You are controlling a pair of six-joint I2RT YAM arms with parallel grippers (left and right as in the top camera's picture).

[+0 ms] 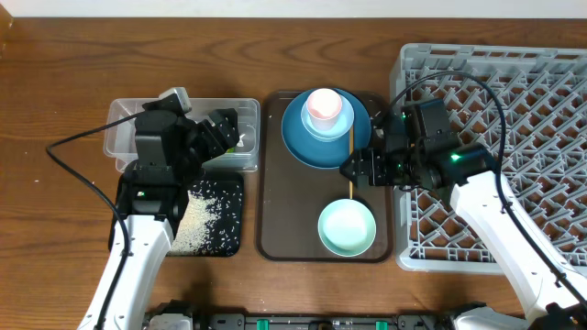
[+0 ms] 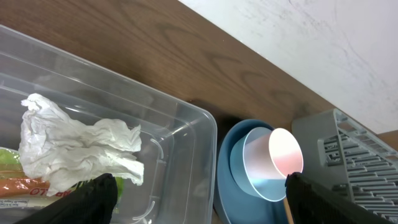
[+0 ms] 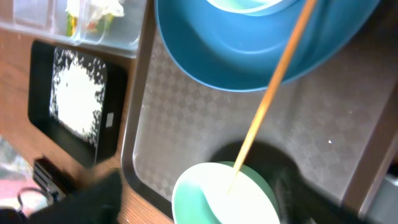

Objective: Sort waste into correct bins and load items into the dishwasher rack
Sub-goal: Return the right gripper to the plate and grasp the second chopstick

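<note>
My left gripper (image 1: 223,134) hangs open over the clear tub (image 1: 124,137), its fingers (image 2: 93,200) wide apart and empty. In the tub lie a crumpled white tissue (image 2: 74,146) and a yellow-green wrapper (image 2: 12,186). White grains (image 1: 200,218) cover the black tray (image 1: 234,243). On the brown tray sit the blue plate (image 1: 307,147), holding a pink cup (image 1: 323,108), and the mint bowl (image 1: 347,227). A wooden chopstick (image 3: 273,81) slants from the plate to the bowl (image 3: 249,199). My right gripper (image 1: 359,168) hovers open above it, touching nothing. The grey rack (image 1: 541,82) stands to the right.
The brown serving tray (image 1: 275,220) lies between the black tray and the rack. The rack's near wall (image 1: 408,220) runs close beside my right arm. A black cable (image 1: 73,179) loops over the wood left of my left arm.
</note>
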